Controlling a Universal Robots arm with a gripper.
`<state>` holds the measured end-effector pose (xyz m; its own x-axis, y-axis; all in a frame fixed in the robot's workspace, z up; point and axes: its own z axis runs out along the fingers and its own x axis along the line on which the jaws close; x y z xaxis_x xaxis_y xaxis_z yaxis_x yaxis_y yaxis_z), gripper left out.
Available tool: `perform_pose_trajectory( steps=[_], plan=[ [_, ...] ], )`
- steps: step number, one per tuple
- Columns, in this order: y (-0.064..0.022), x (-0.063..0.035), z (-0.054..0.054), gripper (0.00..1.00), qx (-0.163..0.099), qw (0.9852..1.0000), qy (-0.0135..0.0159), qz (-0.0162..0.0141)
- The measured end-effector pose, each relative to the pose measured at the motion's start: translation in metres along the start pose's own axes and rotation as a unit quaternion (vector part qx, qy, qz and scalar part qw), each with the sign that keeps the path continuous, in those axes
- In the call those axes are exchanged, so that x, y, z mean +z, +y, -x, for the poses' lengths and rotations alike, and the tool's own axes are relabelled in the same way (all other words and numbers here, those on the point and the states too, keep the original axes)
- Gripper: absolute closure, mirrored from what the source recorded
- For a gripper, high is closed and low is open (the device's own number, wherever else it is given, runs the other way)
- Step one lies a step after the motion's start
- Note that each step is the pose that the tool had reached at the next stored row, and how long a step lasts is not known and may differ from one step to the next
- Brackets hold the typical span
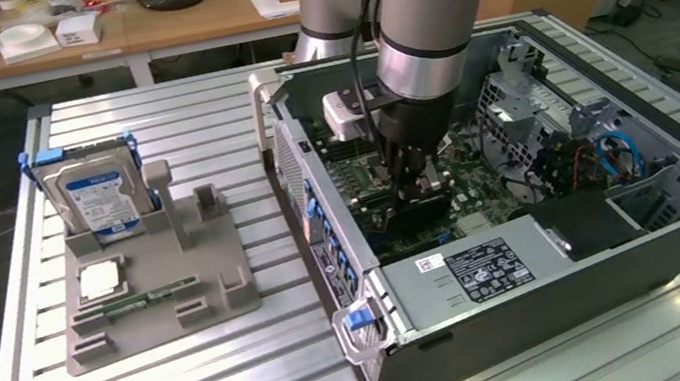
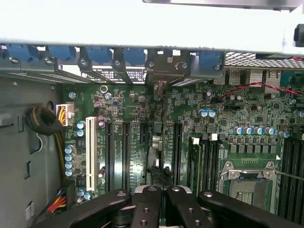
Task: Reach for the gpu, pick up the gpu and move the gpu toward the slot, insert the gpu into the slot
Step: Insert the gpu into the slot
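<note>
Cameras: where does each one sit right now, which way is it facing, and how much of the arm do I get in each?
Exterior view: off the arm, raised, looking down across the slatted table at the open computer case; the arm descends into the case and ends in the gripper, with a hard drive on a grey fixture on the exterior view's left.
Wrist view: on the wrist, looking straight onto the motherboard; the gripper grips the gpu edge-on.
Shared: motherboard, gripper.
</note>
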<state>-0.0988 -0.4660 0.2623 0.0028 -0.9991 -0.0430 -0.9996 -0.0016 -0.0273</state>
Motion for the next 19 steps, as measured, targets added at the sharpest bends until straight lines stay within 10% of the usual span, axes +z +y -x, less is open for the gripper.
perform_pose_trajectory(
  steps=[19],
  plan=[
    [0.001, 0.0, 0.0002, 0.89, 0.0, 1.0, 0.0, 0.0]
  ],
)
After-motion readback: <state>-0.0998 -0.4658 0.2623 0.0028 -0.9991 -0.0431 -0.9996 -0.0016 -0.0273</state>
